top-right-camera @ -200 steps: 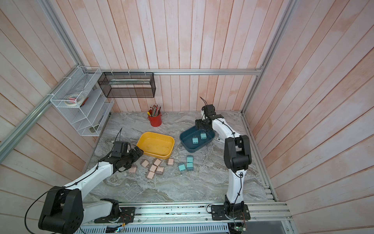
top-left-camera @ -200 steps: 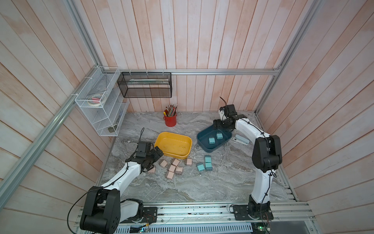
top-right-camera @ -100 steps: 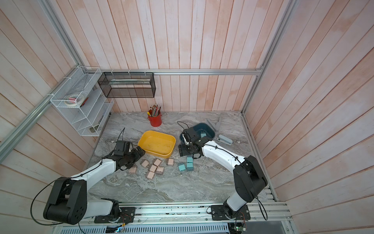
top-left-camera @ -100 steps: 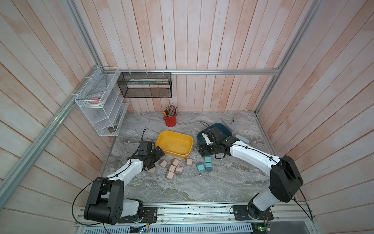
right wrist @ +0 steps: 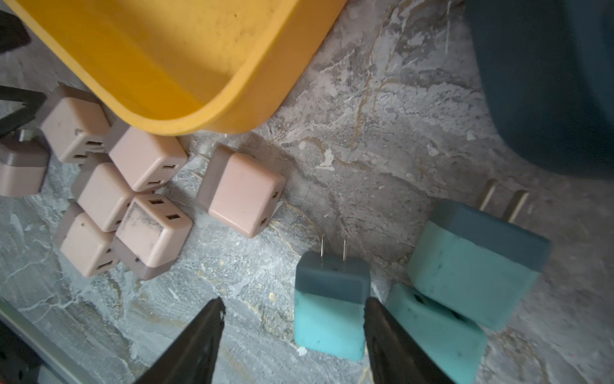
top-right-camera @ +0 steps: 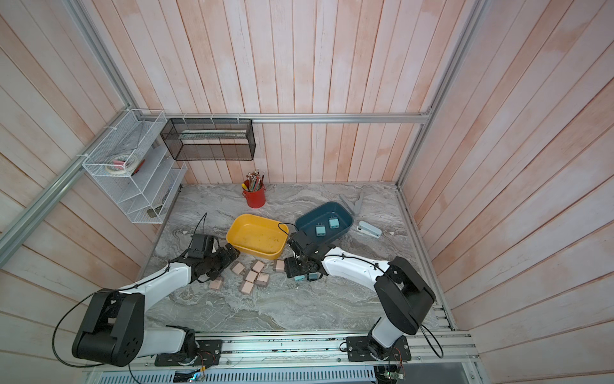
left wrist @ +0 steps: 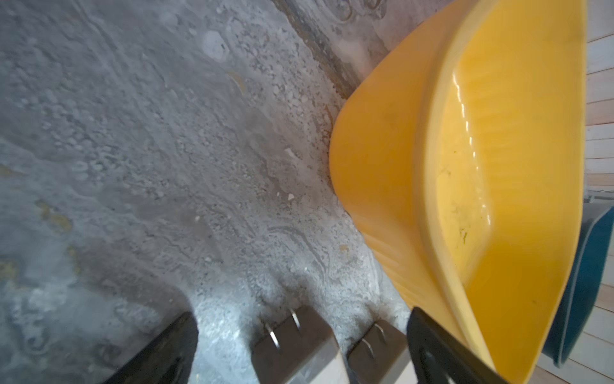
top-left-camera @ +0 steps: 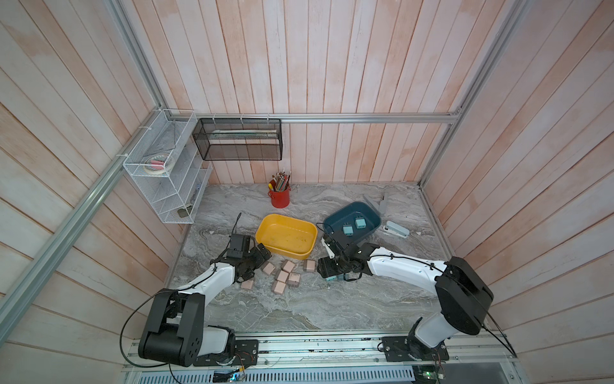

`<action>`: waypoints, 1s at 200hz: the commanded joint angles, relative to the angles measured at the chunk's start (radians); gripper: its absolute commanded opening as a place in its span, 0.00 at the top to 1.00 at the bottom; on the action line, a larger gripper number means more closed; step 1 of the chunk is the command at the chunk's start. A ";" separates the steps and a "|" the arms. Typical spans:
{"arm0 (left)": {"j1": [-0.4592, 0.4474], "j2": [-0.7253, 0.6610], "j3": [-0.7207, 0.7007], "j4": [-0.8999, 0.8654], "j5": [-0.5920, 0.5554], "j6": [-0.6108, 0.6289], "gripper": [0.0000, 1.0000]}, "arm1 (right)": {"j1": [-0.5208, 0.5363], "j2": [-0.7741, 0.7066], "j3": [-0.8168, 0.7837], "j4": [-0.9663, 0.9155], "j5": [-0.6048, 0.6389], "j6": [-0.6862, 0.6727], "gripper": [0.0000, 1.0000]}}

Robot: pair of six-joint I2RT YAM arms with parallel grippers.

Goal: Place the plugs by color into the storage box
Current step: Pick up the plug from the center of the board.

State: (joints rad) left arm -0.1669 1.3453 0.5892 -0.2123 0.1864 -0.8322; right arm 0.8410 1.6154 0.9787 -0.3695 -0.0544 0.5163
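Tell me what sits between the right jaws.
A teal plug, right beside one jaw; bare table fills the gap to the other jaw. The right wrist view shows it.

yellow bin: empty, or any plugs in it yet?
Empty. In both top views the yellow bin shows a bare floor; the pink plugs all lie on the table beside it.

1. Pink plugs (right wrist: 246, 196): pale pink-beige, with a duller taupe band at the prong end.
2. Teal plugs (right wrist: 332, 312): light turquoise, slate-blue band by the prongs, dotted with dark specks, possibly dirt.
3. Yellow bin (top-left-camera: 292, 254): plain mustard yellow.
4. Blue bin (right wrist: 548, 83): deep teal-blue.
5. Tabletop (top-left-camera: 299, 309): grey marble pattern, tan veins.
6. Cup (top-left-camera: 280, 200): red.
7. Walls (top-left-camera: 332, 66): whitewashed pinkish planks.
8. Wire rack (top-left-camera: 172, 196): white; mesh basket (top-left-camera: 239, 139): black.
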 commanded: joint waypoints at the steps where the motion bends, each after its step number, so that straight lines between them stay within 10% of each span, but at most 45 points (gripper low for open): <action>1: -0.004 -0.039 -0.014 -0.034 0.001 0.028 0.00 | 0.000 0.049 -0.016 0.015 0.011 0.013 0.31; 69: -0.004 -0.065 -0.034 -0.049 0.001 0.031 0.00 | -0.004 0.090 -0.043 0.029 0.022 0.011 0.32; 108: -0.005 -0.047 -0.023 -0.043 0.007 0.034 0.00 | -0.002 0.083 -0.024 0.004 0.030 0.002 0.52; 200: 0.005 -0.058 0.027 -0.078 -0.005 0.049 0.00 | -0.199 0.016 0.355 -0.222 0.061 -0.106 0.60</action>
State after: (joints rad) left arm -0.1665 1.2938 0.5854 -0.2760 0.1856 -0.7959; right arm 0.7338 1.6459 1.2732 -0.5144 -0.0189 0.4679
